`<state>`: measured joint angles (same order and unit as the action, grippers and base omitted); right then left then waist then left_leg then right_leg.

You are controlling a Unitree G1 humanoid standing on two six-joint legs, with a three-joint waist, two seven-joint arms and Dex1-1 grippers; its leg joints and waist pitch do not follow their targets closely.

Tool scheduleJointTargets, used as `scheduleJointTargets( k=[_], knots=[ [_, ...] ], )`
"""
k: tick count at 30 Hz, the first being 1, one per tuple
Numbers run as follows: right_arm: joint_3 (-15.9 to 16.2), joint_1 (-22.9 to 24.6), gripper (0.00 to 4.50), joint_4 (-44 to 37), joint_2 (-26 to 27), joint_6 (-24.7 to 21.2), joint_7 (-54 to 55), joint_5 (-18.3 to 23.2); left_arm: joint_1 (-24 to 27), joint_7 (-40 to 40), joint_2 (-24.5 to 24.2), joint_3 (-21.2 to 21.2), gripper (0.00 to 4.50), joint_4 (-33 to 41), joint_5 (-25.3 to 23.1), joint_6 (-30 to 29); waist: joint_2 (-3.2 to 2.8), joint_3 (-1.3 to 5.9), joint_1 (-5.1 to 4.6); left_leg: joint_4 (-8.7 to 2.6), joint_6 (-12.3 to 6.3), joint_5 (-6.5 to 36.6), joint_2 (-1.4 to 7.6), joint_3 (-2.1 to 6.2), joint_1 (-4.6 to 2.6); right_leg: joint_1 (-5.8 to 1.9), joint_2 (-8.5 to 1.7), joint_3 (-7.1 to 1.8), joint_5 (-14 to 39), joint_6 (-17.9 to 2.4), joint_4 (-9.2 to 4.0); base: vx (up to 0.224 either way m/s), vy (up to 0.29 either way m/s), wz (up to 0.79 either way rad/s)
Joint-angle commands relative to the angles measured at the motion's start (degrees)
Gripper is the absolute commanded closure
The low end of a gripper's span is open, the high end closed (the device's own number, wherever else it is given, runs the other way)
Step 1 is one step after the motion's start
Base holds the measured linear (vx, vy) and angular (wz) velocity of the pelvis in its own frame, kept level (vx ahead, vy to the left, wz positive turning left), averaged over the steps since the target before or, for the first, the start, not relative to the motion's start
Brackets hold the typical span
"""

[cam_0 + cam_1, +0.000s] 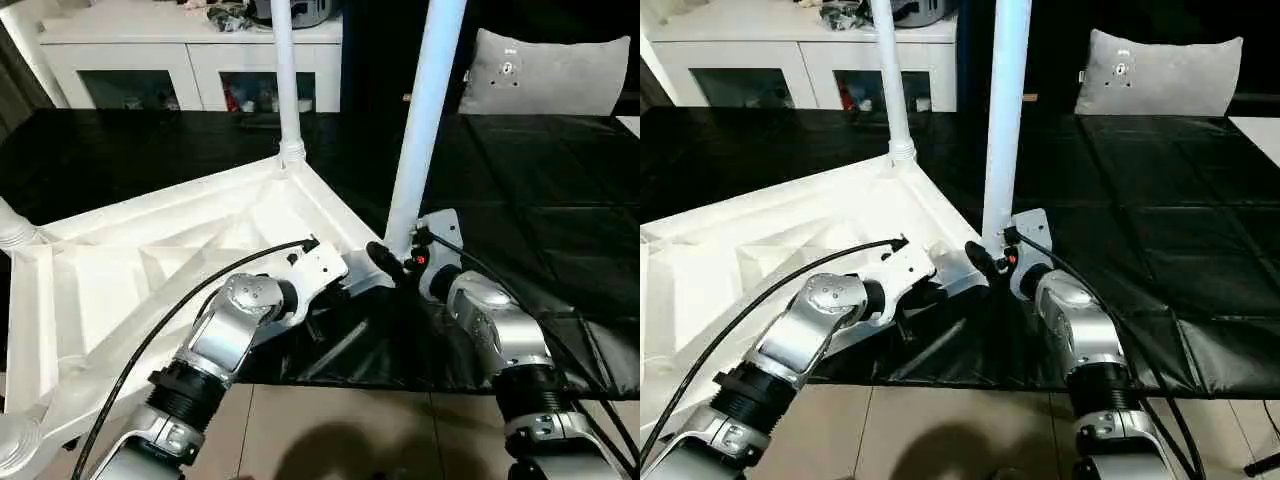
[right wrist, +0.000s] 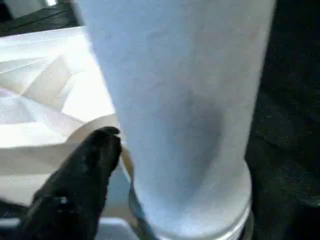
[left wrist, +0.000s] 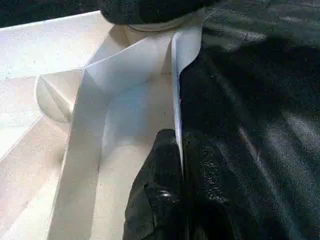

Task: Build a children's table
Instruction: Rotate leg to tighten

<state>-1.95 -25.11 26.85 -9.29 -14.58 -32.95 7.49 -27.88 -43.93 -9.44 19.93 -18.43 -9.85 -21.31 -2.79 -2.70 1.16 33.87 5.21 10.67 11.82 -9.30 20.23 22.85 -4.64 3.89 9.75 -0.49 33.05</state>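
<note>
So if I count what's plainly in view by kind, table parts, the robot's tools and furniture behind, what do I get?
Table top: 1
Legs standing upright: 2, far leg, near leg
Tools: 2, left tool, right tool
Grey cushion: 1
White cabinet: 1
Total: 7

Both forearms were chunky brushed-silver castings with ribbed black collars near the elbows, lower left and lower right of the head view. A thin black cable looped along each one. White plates sat at the wrists, the right had a tiny red light, and the fingers [image 2: 80,180] were matte black.
</note>
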Motion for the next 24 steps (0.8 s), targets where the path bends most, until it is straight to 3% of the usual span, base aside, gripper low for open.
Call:
scheduleJointTargets(
  k=[1,3,5,9,11,12,16,19,20,21,23,24],
  knots=[
    [4.49,2.4,0.29,-2.31,-0.21,0.06,-8.07,2.75,-2.37,0.52,-0.52,1.21,4.5,-1.13,-0.93,3.39,0.43,3.22,0.3,-4.52,-3.09,20.34,0.24,0.04,-0.28,-2.07,-2.39,-1.21,25.46,-6.99,-5.23,0.0,0.0,0.0],
    [4.08,2.99,0.17,-3.12,-1.55,0.66,-9.52,3.01,-2.41,-0.49,-1.29,1.07,4.5,-1.45,-0.72,4.19,0.47,3.45,0.76,-4.51,-3.63,17.88,0.36,-0.05,0.19,-2.49,-2.56,-1.47,22.11,-8.13,-4.73,0.0,0.0,0.0],
    [3.3,3.89,0.12,-4.44,-3.82,1.75,-12.41,3.35,-2.41,-2.3,-2.73,1.04,4.5,-1.91,-0.48,5.54,0.48,3.47,1.02,-4.41,-3.93,17.25,0.52,-0.24,0.0,-2.34,-2.53,-1.5,21.21,-8.91,-4.67,0.0,0.0,0.0],
    [2.24,4.74,0.05,-6.82,-9.99,3.0,-19.46,4.68,-2.24,-9.08,-7.19,1.89,4.5,-2.65,0.95,9.02,0.27,3.76,1.49,-4.17,-4.64,13.48,0.5,-0.34,0.49,-2.82,-2.67,-1.62,16.87,-10.53,-4.1,0.0,0.0,0.0],
    [2.61,4.77,0.05,-7.6,-12.03,3.0,-22.22,5.05,-2.17,-11.5,-8.71,2.4,4.5,-3.0,1.35,11.03,0.18,3.9,1.64,-4.01,-5.22,11.83,0.64,-0.31,0.66,-3.03,-2.69,-1.62,14.81,-11.13,-3.77,0.0,0.0,0.0],
    [4.03,4.28,0.05,-8.0,-15.55,5.36,-26.0,3.74,-1.96,-16.27,-11.15,2.9,4.5,-3.48,2.48,13.17,0.27,3.9,1.64,-3.92,-5.43,11.43,0.57,-0.38,0.71,-3.04,-2.62,-1.59,14.43,-11.23,-3.72,0.0,0.0,0.0],
    [6.04,3.77,0.05,-8.67,-18.27,6.55,-30.54,2.52,-2.37,-19.95,-13.03,3.55,4.5,-5.32,3.09,16.85,0.11,3.99,1.8,-3.75,-5.95,9.77,0.75,-0.55,0.55,-3.01,-2.45,-1.62,10.59,-13.39,-3.15,0.0,0.0,0.0],
    [7.34,3.29,0.05,-8.68,-19.57,7.33,-33.07,1.81,-2.69,-22.84,-14.12,3.93,4.5,-6.41,3.62,19.28,0.23,3.94,2.06,-3.8,-5.83,10.45,0.91,-0.61,0.43,-3.06,-2.56,-1.64,11.1,-13.77,-3.04,0.0,0.0,0.0],
    [8.69,2.41,0.05,-8.06,-20.77,8.07,-36.0,1.62,-3.17,-27.01,-15.47,4.37,4.5,-7.21,4.85,21.46,0.67,3.88,2.15,-3.84,-5.73,10.77,0.96,-0.68,0.38,-3.02,-2.62,-1.68,11.96,-13.69,-3.12,0.0,0.0,0.0],
    [9.16,2.13,0.05,-7.87,-21.15,8.32,-36.99,1.67,-3.39,-28.39,-15.89,4.51,4.5,-7.48,5.38,22.16,0.44,3.92,2.47,-3.81,-5.52,11.17,0.89,-0.69,0.23,-2.94,-2.63,-1.67,13.35,-13.4,-3.13,0.0,0.0,0.0],
    [10.16,1.67,0.05,-7.47,-21.62,9.17,-38.59,1.71,-3.92,-30.3,-16.44,4.8,4.5,-8.04,5.83,23.28,0.6,3.71,2.51,-3.89,-5.25,11.93,1.0,-0.74,0.12,-2.78,-2.66,-1.8,14.17,-13.35,-3.15,0.0,0.0,0.0],
    [11.22,1.23,0.33,-7.12,-21.89,9.62,-40.09,1.6,-4.34,-32.34,-16.95,5.15,4.5,-8.29,6.21,24.1,0.57,3.71,2.65,-3.91,-5.03,12.69,1.06,-0.82,-0.07,-2.65,-2.68,-1.85,15.37,-13.1,-3.27,0.0,0.0,0.0]
  ],
)
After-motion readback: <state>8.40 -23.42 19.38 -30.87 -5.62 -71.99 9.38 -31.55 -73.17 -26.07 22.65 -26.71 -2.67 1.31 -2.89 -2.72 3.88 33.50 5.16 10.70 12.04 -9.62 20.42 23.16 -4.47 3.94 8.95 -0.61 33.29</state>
